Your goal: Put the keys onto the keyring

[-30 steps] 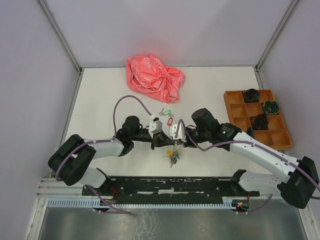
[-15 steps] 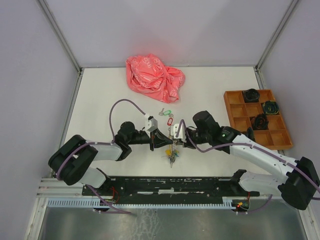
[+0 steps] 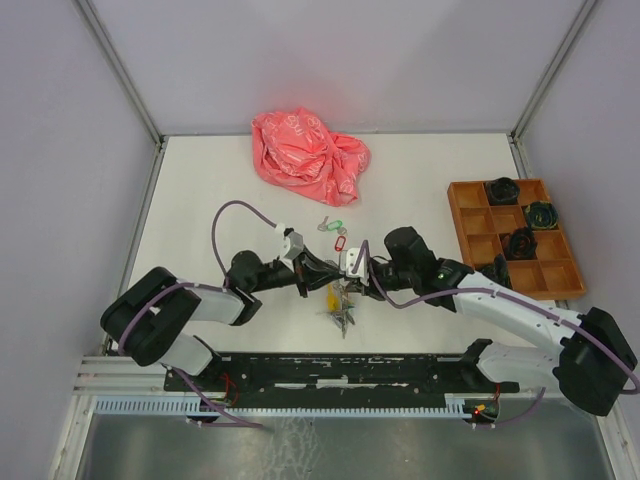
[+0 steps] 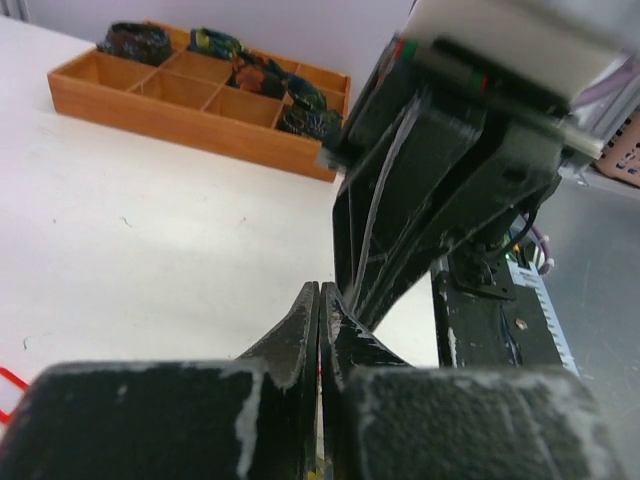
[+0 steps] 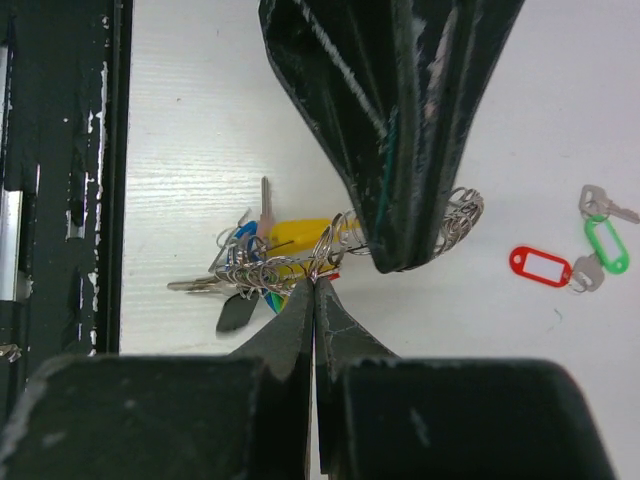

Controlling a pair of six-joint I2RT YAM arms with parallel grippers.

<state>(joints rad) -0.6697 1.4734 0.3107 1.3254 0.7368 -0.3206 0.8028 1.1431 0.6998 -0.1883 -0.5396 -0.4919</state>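
Observation:
The keyring (image 3: 338, 302), a thin wire ring with a bunch of keys and yellow and blue tags (image 5: 298, 243), lies low over the table between both arms. My right gripper (image 5: 316, 286) is shut on its wire; in the top view it (image 3: 348, 287) comes in from the right. My left gripper (image 3: 328, 282) comes in from the left. Its shut fingers (image 5: 400, 200) pinch the ring from the side, with wire coils showing on both sides of the tip. In its own view the left gripper (image 4: 321, 292) is shut, facing the right gripper. The red-tagged key (image 5: 538, 266) and green-tagged key (image 5: 604, 243) lie loose on the table (image 3: 336, 234).
A crumpled pink plastic bag (image 3: 308, 155) lies at the back. A wooden compartment tray (image 3: 457, 225) with dark rolled items stands at the right and also shows in the left wrist view (image 4: 190, 125). The black base rail (image 5: 60, 170) runs along the near edge.
The left gripper has risen a little and the right one has sunk a little, still together at the ring. The key bunch has shifted slightly left beneath them. The red and green tagged keys have not moved.

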